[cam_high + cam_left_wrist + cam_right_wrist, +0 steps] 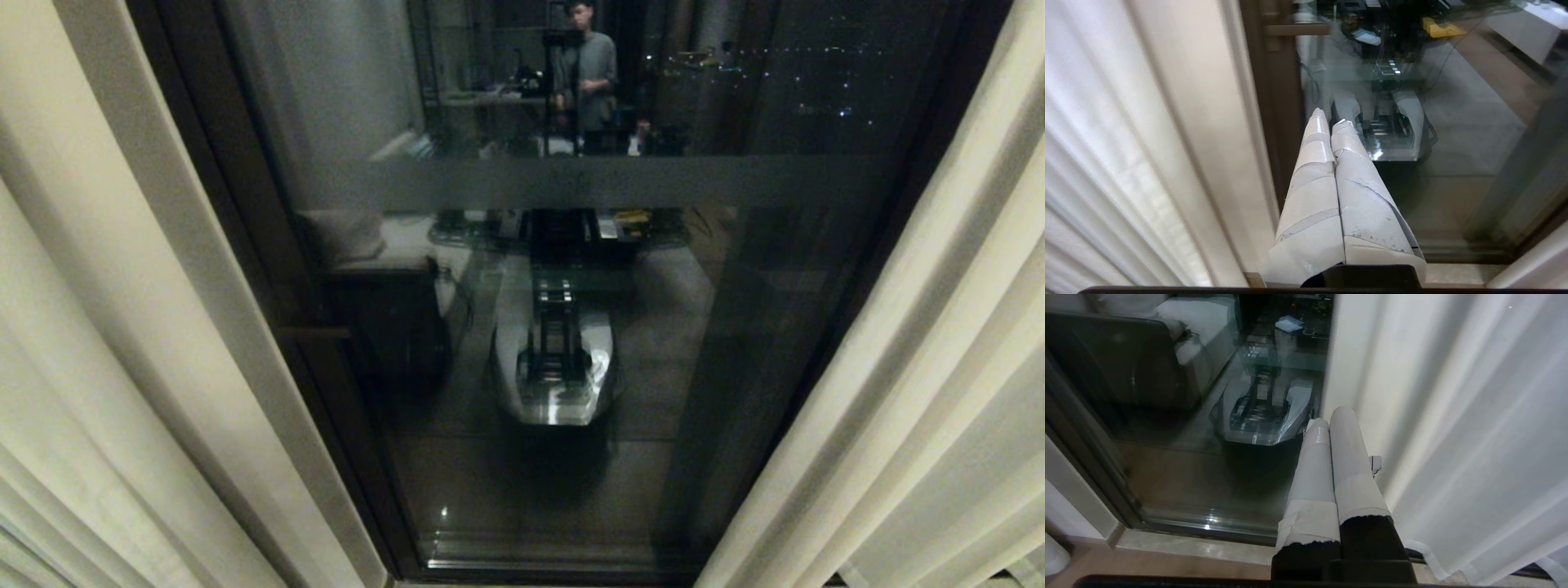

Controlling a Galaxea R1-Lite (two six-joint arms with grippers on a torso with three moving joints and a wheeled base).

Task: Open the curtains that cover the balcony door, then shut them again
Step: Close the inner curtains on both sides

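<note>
Open gap down the middle, cloth on both flanks.

The curtains (122,343) hang drawn to either side, leaving a wide clear lane between them, but that lane ends flat against the glass of the balcony door (571,343). Left gripper (1331,116), fingers pressed together, points forward just beside the left panel; right gripper (1331,416), likewise closed, sits close beside the right panel.

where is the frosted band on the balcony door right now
In the head view the frosted band runs level across the upper part of the balcony door, in the gap between the curtains parted to either side.
</note>
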